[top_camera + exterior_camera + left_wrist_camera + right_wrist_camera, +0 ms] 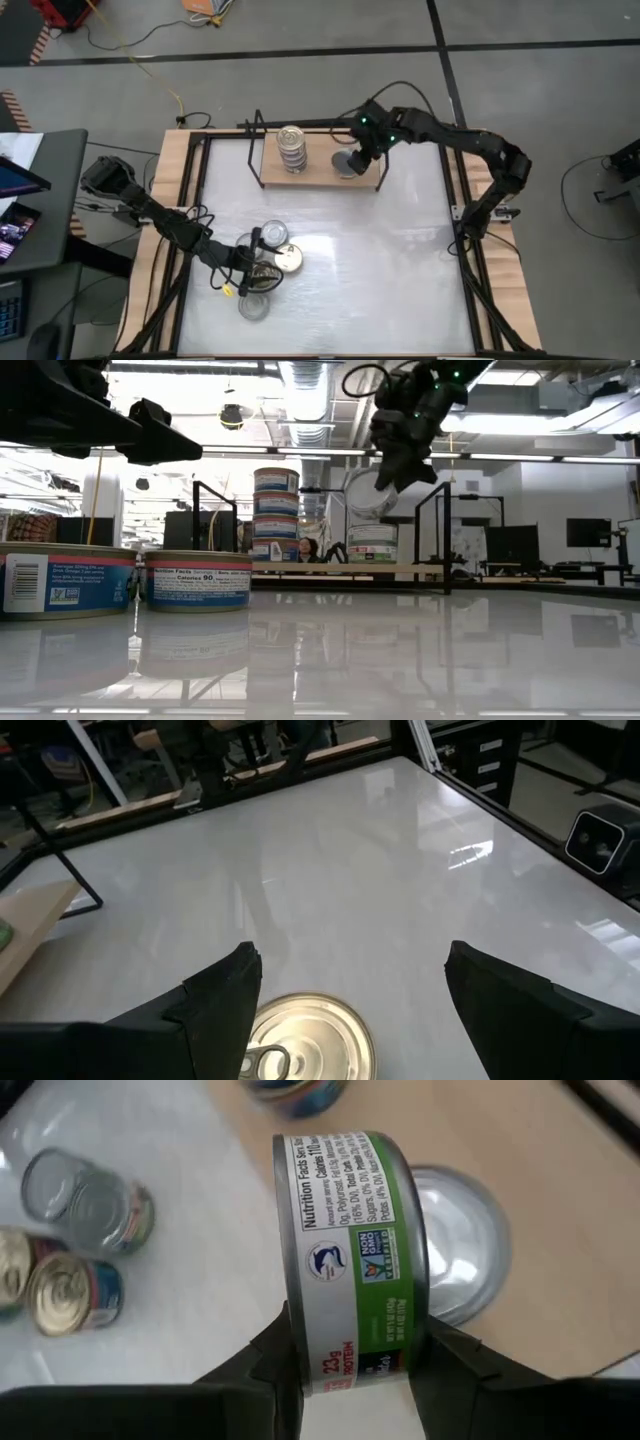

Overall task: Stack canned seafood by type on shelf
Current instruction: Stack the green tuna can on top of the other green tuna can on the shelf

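Right gripper clamps a green-labelled tin on edge, directly above a silver tin on the shelf; left gripper stands wide.

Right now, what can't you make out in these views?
- Gold-topped tin, left wrist view: cut off by the frame edge, its label out of sight.
- Silver-topped tin on the shelf, right wrist view: partly covered by the green-label tin in the right hand.
- Loose tins, high view: left hand overlaps them, count unclear.

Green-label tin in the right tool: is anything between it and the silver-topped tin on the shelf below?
Nothing visible. The right tool holds the green-label tin tilted on edge above the silver-topped tin on the shelf; the tall stack stands aside.
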Controlling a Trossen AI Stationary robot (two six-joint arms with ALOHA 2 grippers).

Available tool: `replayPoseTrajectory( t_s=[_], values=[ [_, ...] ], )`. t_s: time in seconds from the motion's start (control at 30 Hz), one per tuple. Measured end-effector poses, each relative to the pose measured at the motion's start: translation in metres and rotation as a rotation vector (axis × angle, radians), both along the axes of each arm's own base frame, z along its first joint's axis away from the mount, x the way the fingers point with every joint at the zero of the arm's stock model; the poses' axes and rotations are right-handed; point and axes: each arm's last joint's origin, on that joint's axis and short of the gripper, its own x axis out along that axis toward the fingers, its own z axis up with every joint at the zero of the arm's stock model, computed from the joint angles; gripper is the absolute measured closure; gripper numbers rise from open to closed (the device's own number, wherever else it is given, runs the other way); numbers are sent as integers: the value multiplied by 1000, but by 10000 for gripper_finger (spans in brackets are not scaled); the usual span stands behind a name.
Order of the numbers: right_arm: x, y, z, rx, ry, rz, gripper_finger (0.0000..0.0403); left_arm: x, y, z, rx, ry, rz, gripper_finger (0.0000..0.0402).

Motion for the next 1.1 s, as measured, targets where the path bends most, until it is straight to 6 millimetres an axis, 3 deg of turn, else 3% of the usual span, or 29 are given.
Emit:
replayPoseTrajectory(
  t_s=[0.27,0.7,1.1],
  values=[
    [-7,-16,2,46,-42,-65,236,0,0,0,-8,1,2,100],
    [-1,-25,-13,85,-8,-131,214,0,0,0,-10,1,4,100],
    [-8,-23,-7,82,1,-148,206,0,0,0,-10,2,4,100]
  ],
)
